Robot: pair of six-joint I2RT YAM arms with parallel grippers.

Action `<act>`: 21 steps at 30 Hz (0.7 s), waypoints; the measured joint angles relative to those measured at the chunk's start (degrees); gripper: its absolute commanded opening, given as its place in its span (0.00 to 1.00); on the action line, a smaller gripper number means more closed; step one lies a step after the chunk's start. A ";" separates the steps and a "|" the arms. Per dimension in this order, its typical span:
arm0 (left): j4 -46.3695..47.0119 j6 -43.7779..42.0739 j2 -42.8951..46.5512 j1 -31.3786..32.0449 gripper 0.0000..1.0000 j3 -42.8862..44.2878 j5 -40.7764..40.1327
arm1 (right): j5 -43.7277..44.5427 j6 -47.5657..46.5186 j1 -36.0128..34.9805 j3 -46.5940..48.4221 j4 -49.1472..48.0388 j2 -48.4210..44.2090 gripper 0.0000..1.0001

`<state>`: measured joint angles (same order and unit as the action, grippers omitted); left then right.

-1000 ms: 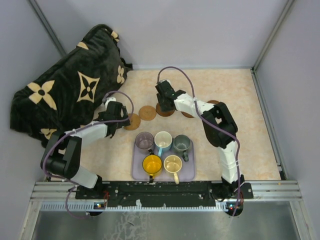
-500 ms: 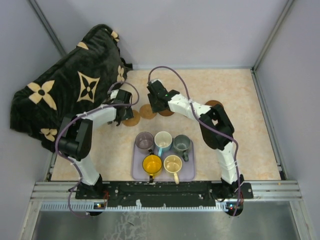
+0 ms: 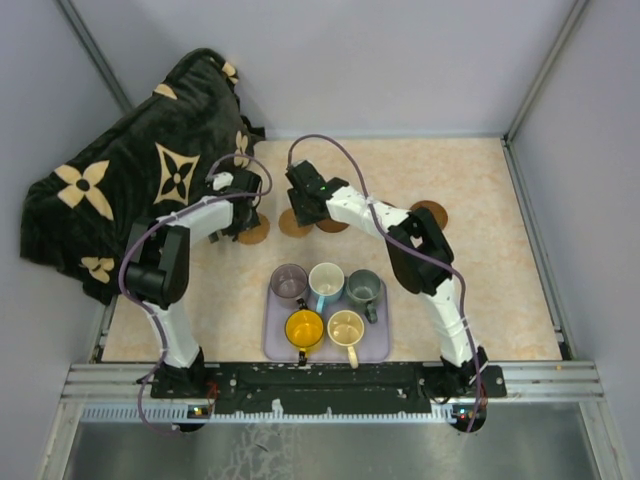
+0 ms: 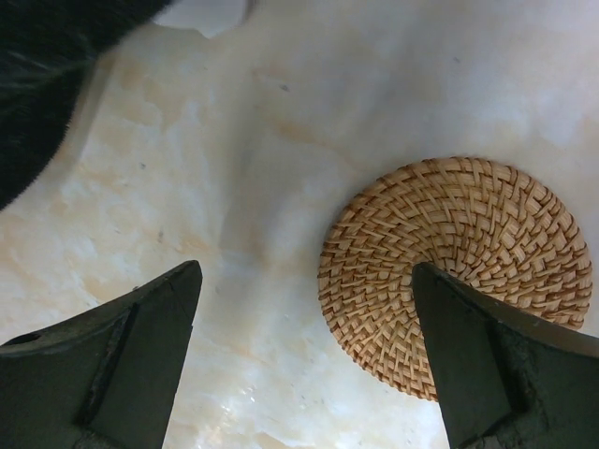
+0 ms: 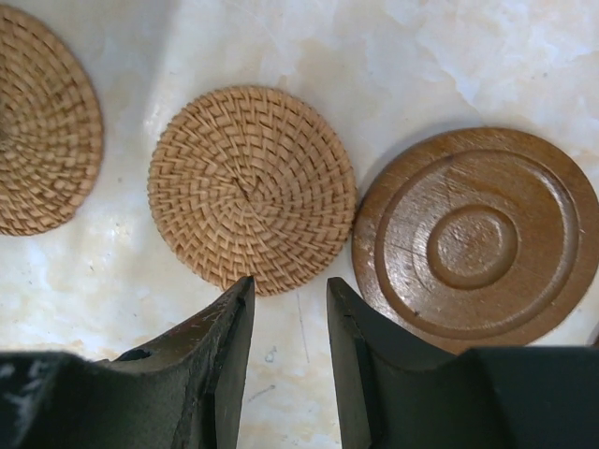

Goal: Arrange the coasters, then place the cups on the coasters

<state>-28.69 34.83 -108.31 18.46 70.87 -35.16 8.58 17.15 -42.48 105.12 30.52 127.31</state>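
Two woven tan coasters [image 3: 256,234] [image 3: 294,223] and a dark brown coaster [image 3: 333,224] lie in a row at mid-table. Another dark brown coaster [image 3: 433,212] lies further right. My left gripper [image 3: 246,216] hangs open over the left woven coaster [image 4: 459,271], which sits partly under one finger [image 4: 487,365]. My right gripper [image 5: 288,304] hovers just short of the second woven coaster [image 5: 251,187] and the brown coaster [image 5: 477,238], jaws narrowly apart with only bare table between them. The five cups stand on a tray: purple [image 3: 290,283], white [image 3: 326,280], grey-green [image 3: 362,287], yellow [image 3: 304,327], cream [image 3: 346,326].
The lavender tray [image 3: 376,346] sits near the front between the arm bases. A dark blanket [image 3: 140,175] with tan flower patterns is heaped at the back left, its edge [image 4: 37,84] close to my left gripper. Grey walls enclose the table.
My left gripper has swung away from me, onto the left woven coaster. My right gripper has slid left from the brown coaster toward the second woven one.
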 measured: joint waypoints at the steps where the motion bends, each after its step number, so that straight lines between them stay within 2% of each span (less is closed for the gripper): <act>1: 0.04 0.07 0.00 -0.81 0.99 -0.07 0.00 | -0.15 -0.02 -0.11 0.87 0.55 0.66 0.38; 8: 0.44 0.15 0.09 -5.53 0.99 -0.37 0.00 | -0.98 0.00 -0.92 8.66 3.04 6.08 0.39; 21: 1.81 -1.09 0.11 -5.99 0.99 -0.48 1.03 | -1.09 0.09 -1.36 13.20 5.01 10.40 0.40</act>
<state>-26.87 33.74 -108.20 12.47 70.39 -34.13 7.49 17.23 -43.83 118.32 35.53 137.71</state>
